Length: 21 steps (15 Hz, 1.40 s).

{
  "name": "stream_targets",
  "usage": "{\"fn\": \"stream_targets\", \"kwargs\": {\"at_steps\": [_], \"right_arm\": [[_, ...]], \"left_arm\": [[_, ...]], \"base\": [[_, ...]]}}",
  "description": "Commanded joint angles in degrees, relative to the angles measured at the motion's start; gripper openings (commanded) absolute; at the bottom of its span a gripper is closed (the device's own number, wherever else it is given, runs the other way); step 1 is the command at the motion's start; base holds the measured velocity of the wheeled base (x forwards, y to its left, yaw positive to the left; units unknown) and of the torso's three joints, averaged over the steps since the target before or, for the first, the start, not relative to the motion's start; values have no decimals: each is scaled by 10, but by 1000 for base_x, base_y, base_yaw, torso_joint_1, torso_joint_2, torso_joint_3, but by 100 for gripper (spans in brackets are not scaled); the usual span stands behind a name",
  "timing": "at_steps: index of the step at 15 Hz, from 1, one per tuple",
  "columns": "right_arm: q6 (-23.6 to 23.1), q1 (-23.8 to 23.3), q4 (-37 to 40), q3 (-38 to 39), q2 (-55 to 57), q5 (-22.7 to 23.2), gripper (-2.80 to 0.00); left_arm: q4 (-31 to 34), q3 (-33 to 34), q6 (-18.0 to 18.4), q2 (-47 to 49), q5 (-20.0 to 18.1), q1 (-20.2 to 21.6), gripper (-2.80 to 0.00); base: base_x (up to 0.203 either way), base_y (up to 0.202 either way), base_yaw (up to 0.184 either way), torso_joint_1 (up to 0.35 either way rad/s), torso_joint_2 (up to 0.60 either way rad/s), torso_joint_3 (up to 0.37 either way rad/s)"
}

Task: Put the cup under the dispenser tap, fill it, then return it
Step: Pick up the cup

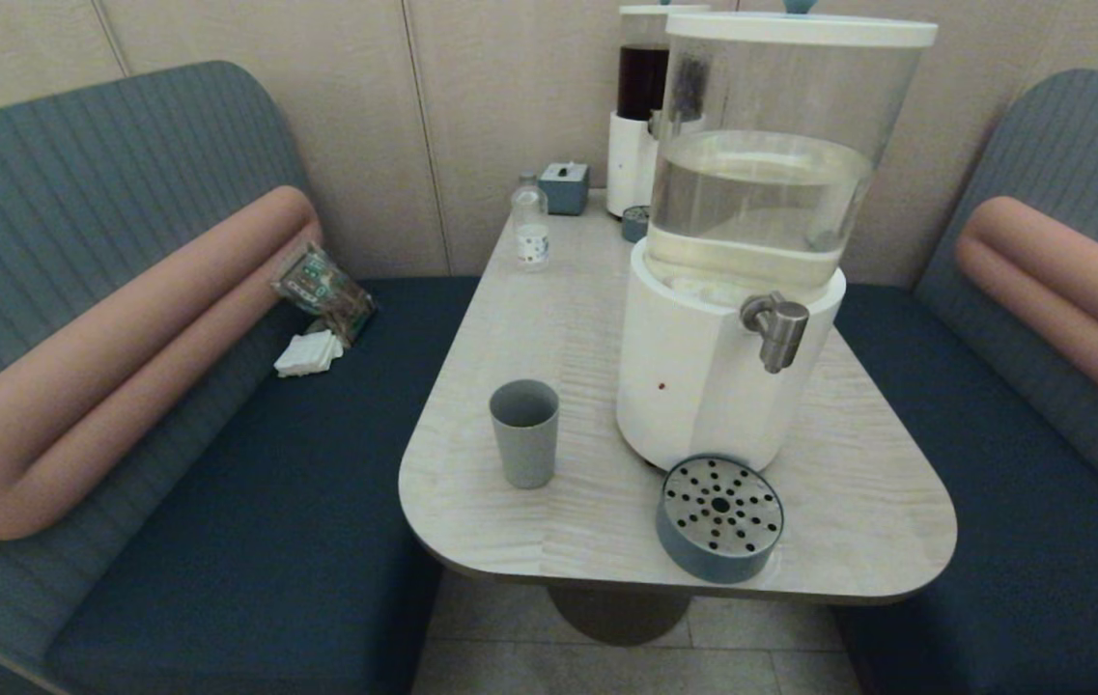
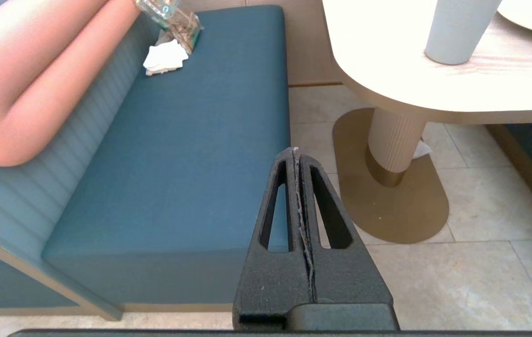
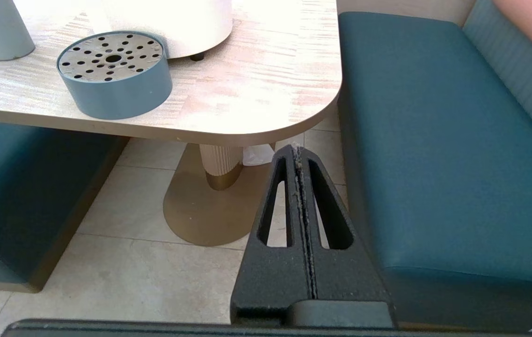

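Head above table [image 1: 471,405]; wrists below, flanking.

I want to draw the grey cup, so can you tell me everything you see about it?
The cup is a plain, matte grey-blue tumbler with no handle, wider at the rim than at the base. It looks like plastic. It stands upright and looks empty, on the pale wooden table near the front edge, apart from the big white dispenser and not under its tap. Nothing touches it but the table.
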Motion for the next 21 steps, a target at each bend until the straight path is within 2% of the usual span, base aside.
{"fn": "stream_targets", "kwargs": {"at_steps": [1,7,9,11,12,14,17,21], "right_arm": [[-1,0,0,0,0,0,-280],[1,0,0,0,0,0,-280],[1,0,0,0,0,0,-280],[0,0,0,0,0,0,-280],[0,0,0,0,0,0,-280],[1,0,0,0,0,0,-280],[1,0,0,0,0,0,-280],[1,0,0,0,0,0,-280]], "left_arm": [[3,0,3,1,0,0,-280],[-4,-2,2,0,0,0,-280],[4,-34,3,1,-12,0,-280],[39,-131,-6,24,-49,0,-280],[57,-181,-17,51,-79,0,-280],[66,-247,-42,142,-136,-8,-280],[-13,-285,-67,281,-194,-38,-280],[-226,-282,-82,471,-260,-50,-280]], "base": [[0,0,0,0,0,0],[0,0,0,0,0,0],[0,0,0,0,0,0],[0,0,0,0,0,0],[0,0,0,0,0,0],[0,0,0,0,0,0],[0,0,0,0,0,0],[0,0,0,0,0,0]]}}
